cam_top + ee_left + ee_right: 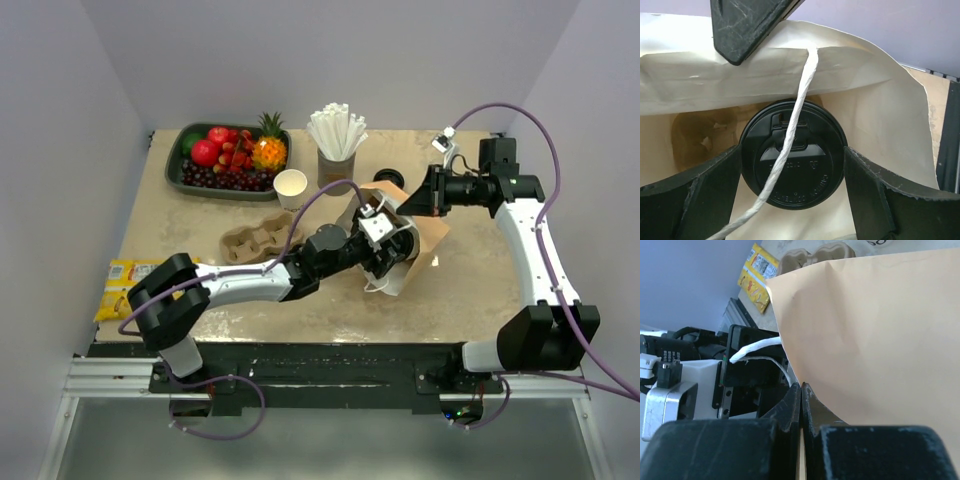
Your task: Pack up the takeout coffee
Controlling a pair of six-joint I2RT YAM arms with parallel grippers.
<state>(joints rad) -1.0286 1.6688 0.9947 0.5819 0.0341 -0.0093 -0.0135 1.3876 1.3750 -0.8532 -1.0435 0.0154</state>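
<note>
Takeout coffee (795, 185): sits inside the mouth of the paper bag (880, 115), only the black lid showing in the left wrist view, lid facing the camera. The bag's white twisted handle (807, 85) drapes across the lid. Left gripper (792, 157): reached into the bag, jaws spread wide, one finger against each side of the lid, so it grips the cup. Bag lies tilted on the table (470, 290), centre-right, mouth toward the left arm. Right gripper (801, 405): fingers pressed together, a thin edge of the bag's rim pinched between them; one of its fingers shows at the bag's upper rim in the left wrist view. Left of the bag: brown pulp carrier (250, 243). Behind it: open white cup (290, 187), grey cup of straws (337, 150), a loose black lid (388, 178). Far left corner: fruit tray (175, 165). Near left edge: yellow packets (125, 285).
</note>
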